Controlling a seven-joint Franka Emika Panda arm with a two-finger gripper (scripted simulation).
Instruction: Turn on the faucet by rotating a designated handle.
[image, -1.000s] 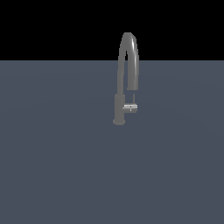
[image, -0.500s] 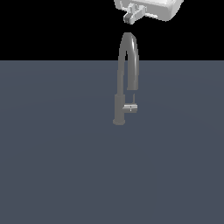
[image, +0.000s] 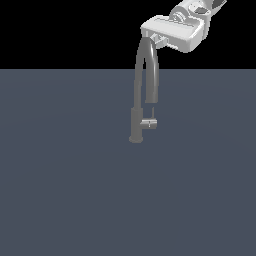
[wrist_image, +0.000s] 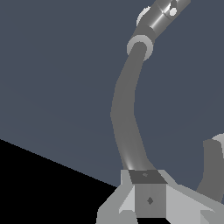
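The faucet (image: 136, 120) is a dark grey tap with a thick column and a high arched spout (image: 148, 50). The handle (image: 149, 123) is a short stub with a lighter tip, jutting from the column toward the exterior view's right. My gripper (image: 156, 41) hangs at the crown of the arch, far above the handle. Its fingers look pressed together with nothing between them. In the wrist view the spout (wrist_image: 124, 113) runs from my gripper (wrist_image: 148, 186) down to the column, and the handle (wrist_image: 161, 14) shows beyond it.
A flat slate-grey surface (image: 60, 190) spreads all around the faucet's foot. The white hand and wrist (image: 177, 29) reach in from the exterior view's upper right. The spout's outlet end (wrist_image: 213, 168) curves down well below my fingers.
One second ago the arm was out of the exterior view. It came in from the upper right and has descended until the fingers are at the top of the spout. The faucet has not moved.
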